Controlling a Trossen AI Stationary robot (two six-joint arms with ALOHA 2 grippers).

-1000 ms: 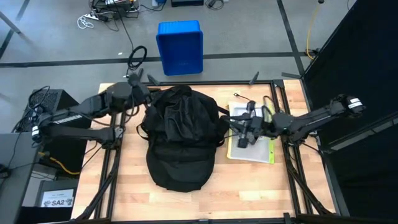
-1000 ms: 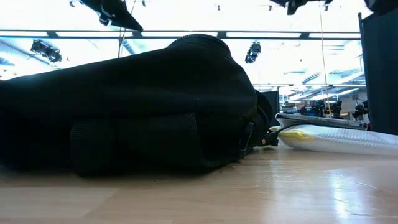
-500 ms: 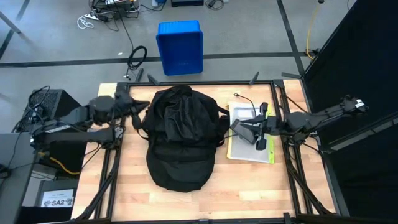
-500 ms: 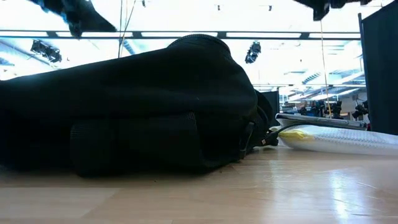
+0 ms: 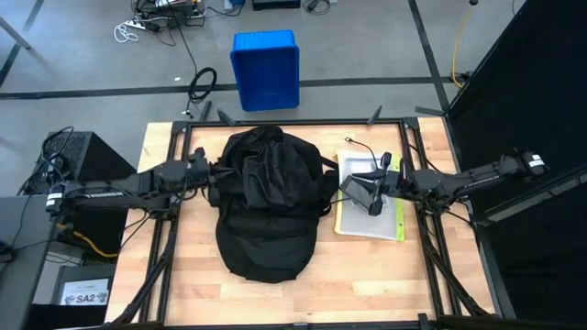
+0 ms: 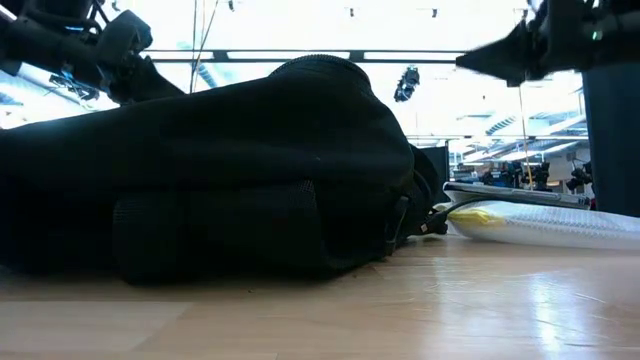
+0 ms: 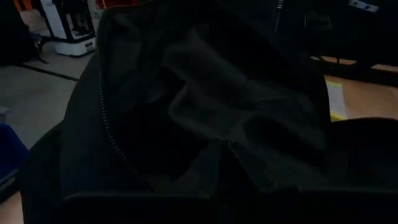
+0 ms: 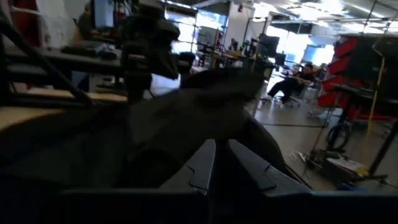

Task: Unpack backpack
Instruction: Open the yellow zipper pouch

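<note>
- Now my left gripper (image 5: 204, 173) hangs at the upper left flank of the backpack (image 5: 268, 202), at the edge of the table (image 5: 183, 275); the fabric is right in front of it, touching or nearly so, and I cannot tell which.
- My left wrist view is filled with dark folds and a zipper line (image 7: 115, 143), so the open mouth of the bag lies straight ahead of this gripper. Its fingers are shut.
- My right gripper (image 5: 371, 196) hovers off the bag's other flank, over the white padded pouch with the yellow strip (image 5: 400, 223). Its fingers (image 8: 202, 163) are drawn almost together with only a thin slit between, and they grip nothing.
- From either gripper the bag's long axis runs crosswise: the crumpled open end sits toward the blue bin (image 5: 266, 69), the rounded base toward the table's near edge.
- I judge the left gripper the nearer one to the opening; the right stands a little apart from the bag and would have to come in sideways.
- Unpacking looks partly done at most.
</note>
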